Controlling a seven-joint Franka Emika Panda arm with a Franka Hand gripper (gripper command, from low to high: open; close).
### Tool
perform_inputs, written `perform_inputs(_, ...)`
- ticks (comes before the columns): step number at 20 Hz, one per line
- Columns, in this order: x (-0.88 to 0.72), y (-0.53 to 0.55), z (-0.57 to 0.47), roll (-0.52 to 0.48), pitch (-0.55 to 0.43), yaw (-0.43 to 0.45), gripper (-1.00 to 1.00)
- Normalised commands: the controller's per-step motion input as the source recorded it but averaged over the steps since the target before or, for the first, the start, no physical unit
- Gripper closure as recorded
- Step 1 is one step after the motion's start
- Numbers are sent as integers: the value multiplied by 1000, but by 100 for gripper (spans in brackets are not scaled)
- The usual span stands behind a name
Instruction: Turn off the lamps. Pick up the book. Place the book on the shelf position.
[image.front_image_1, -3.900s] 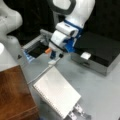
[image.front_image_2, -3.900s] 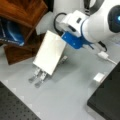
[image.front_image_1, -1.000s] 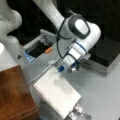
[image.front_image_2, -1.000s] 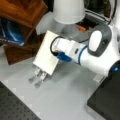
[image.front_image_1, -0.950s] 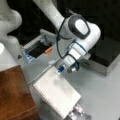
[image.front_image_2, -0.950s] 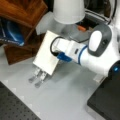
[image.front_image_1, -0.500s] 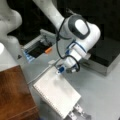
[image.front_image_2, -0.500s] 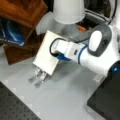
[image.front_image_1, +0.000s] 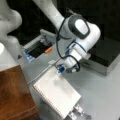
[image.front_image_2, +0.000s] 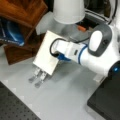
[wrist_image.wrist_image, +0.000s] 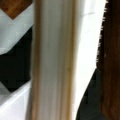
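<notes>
The white book (image.front_image_1: 56, 95) leans tilted on a slotted metal stand (image.front_image_1: 77, 112), its row of binding holes along the lower left edge. My gripper (image.front_image_1: 61, 68) is at the book's upper edge, with the white arm bent over it. In a front view the gripper (image.front_image_2: 58, 53) lies against the face of the book (image.front_image_2: 46, 53), well away from the stand's feet (image.front_image_2: 37, 76). The wrist view is filled by the book's pale edge (wrist_image.wrist_image: 55, 60), seen from very close. The reddish-brown shelf block (image.front_image_1: 15, 95) stands left of the book. A second white robot arm is behind.
A black-topped box with silver sides (image.front_image_1: 107, 55) stands at a front view's right and shows again as the black box (image.front_image_2: 107, 100). An open tray (image.front_image_1: 37, 48) with an orange item lies behind the book. Blue things (image.front_image_2: 10, 32) sit under the wooden block (image.front_image_2: 22, 12).
Since 3.9 s ago the arm has swung down and over, bringing the gripper to the book's upper edge. Over the last second nothing has visibly moved.
</notes>
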Motion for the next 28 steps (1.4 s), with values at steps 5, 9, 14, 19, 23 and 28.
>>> perform_inputs(5,-116,-82,-46,-142,-26,67,100)
perform_inputs(9,-118,-112,-42,-131,-47,61,100)
perform_inputs(14,-117,-74,-20,-127,-64,47,100)
perform_inputs(19,-157,-58,-17,-119,-38,38,100)
perform_inputs(23,-129,-61,59,-129,-3,37,100)
perform_inputs(28,-27,-89,165,-151,28,55,100)
